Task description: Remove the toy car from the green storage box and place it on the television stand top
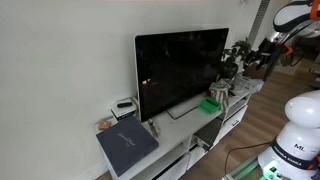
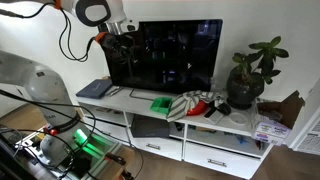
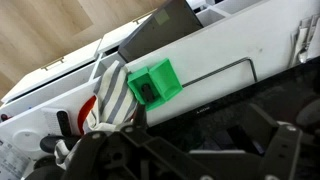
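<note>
The green storage box (image 3: 160, 80) stands on the white television stand top (image 3: 235, 45), in front of the black television (image 3: 200, 105). A small dark toy car (image 3: 147, 93) lies inside it. The box also shows in both exterior views (image 1: 212, 104) (image 2: 160, 104), on the stand top (image 2: 120, 101). My gripper (image 3: 190, 150) hangs in front of the television's upper part, well apart from the box, with its dark fingers spread and nothing between them. In an exterior view my gripper (image 2: 116, 36) is over the television's upper left corner.
A striped cloth (image 2: 196, 102) lies right beside the box. A potted plant (image 2: 246, 84) stands at one end of the stand, and a dark blue-grey book (image 2: 95, 89) at the opposite end. The television (image 2: 165, 55) fills the middle. Cables and gear lie on the floor (image 2: 60, 145).
</note>
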### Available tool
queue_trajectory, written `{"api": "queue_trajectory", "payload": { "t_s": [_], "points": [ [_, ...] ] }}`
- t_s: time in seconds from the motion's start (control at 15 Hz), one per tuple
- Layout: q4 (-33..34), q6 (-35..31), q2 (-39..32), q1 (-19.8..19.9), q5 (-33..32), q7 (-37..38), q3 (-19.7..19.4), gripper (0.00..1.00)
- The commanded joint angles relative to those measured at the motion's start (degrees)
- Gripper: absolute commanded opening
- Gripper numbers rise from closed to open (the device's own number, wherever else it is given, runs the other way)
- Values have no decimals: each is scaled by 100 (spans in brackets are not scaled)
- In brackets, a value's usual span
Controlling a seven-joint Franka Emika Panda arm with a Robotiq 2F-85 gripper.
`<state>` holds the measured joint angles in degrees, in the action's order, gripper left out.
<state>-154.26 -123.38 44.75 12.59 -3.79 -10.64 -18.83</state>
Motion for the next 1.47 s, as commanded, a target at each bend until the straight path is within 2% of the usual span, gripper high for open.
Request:
{"api": "queue_trajectory", "payload": {
  "t_s": [0.0,0.6,0.73,1.0,1.2,1.4],
  "points": [
    [11,12,-16,64,57,-44,59,100],
    [11,12,-16,64,57,-44,59,100],
    [94,-295,-352,-92,75,-160,32,100],
    [163,-905,-1007,-212,-43,-179,238,100],
    [385,-1254,-1777,-264,-68,-122,374,100],
    [749,-1474,-2615,-360,64,-285,339,100]
  ]
}}
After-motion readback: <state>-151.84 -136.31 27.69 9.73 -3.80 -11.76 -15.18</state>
